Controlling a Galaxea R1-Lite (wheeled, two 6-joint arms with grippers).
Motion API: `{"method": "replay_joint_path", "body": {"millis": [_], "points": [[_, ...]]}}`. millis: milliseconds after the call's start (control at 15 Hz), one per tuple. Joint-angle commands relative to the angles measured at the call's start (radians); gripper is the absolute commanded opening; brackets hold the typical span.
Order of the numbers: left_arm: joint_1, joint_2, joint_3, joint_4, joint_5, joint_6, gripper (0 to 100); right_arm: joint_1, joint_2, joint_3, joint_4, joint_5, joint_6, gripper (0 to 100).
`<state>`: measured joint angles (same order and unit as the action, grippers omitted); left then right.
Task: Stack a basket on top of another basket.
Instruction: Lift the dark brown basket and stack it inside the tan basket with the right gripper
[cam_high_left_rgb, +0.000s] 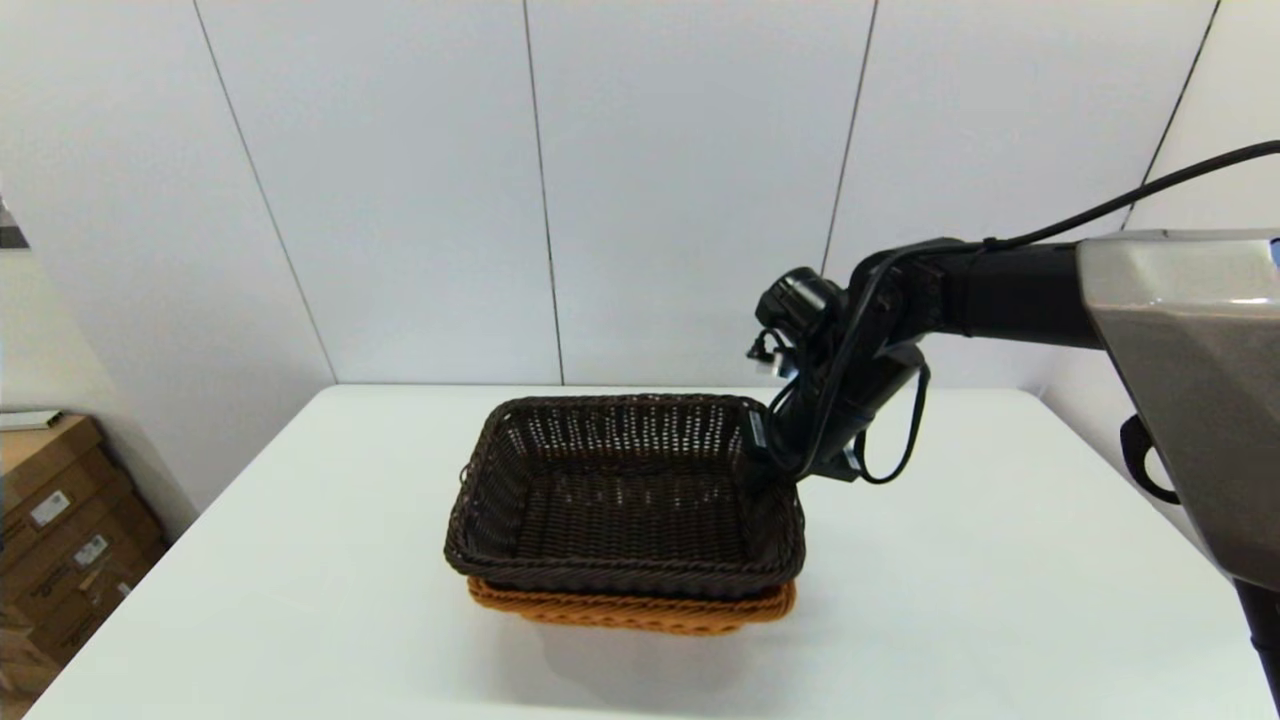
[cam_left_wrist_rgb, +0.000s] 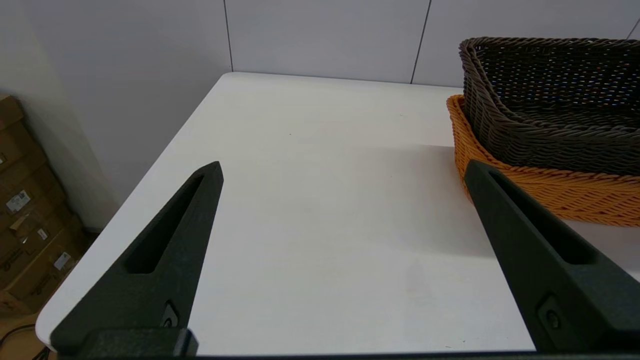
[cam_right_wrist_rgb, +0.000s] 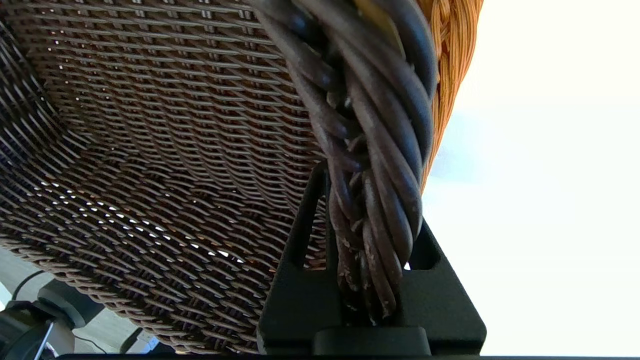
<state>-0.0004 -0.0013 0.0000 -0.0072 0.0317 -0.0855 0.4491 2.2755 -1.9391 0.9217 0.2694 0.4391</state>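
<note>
- The dark basket (cam_high_left_rgb: 625, 495) sits nested in the orange basket (cam_high_left_rgb: 640, 610) near the middle of the white table (cam_high_left_rgb: 1000, 600); only the orange rim and a strip of its side show beneath it.
- The dark basket's rim stands above the orange rim all round.
- The right gripper (cam_high_left_rgb: 765, 440) is at the dark basket's 2 o'clock corner, reaching in from 3 o'clock.
- In the right wrist view its fingers (cam_right_wrist_rgb: 295, 280) pinch the braided dark rim (cam_right_wrist_rgb: 370, 210), one inside the wall, one outside.
- The left gripper (cam_left_wrist_rgb: 345, 175) is held level at the table's near edge, toward the baskets' 7 o'clock side, its fingers spread wide with nothing between them.
- Cardboard boxes (cam_high_left_rgb: 60, 520) stand off the table at 9 o'clock.
</note>
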Motion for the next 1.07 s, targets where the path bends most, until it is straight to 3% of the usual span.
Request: {"method": "replay_joint_path", "body": {"millis": [67, 200, 267, 533, 733, 1067], "points": [[0.0, 0.0, 0.0, 0.0, 0.001, 0.0, 100, 0.0, 0.002, 0.0, 0.002, 0.001, -0.002, 0], [0.0, 0.0, 0.0, 0.0, 0.001, 0.0, 100, 0.002, 0.009, 0.0, 0.005, -0.001, -0.008, 0], [0.0, 0.0, 0.0, 0.0, 0.001, 0.0, 100, 0.002, 0.007, 0.0, 0.005, -0.002, -0.028, 100], [0.0, 0.0, 0.0, 0.0, 0.001, -0.002, 100, -0.003, -0.007, -0.003, -0.001, -0.01, -0.027, 100], [0.0, 0.0, 0.0, 0.0, 0.001, -0.002, 100, -0.026, -0.044, -0.003, -0.017, -0.058, -0.036, 100], [0.0, 0.0, 0.0, 0.0, 0.001, 0.0, 100, -0.058, -0.1, -0.003, -0.014, -0.061, -0.062, 100]]}}
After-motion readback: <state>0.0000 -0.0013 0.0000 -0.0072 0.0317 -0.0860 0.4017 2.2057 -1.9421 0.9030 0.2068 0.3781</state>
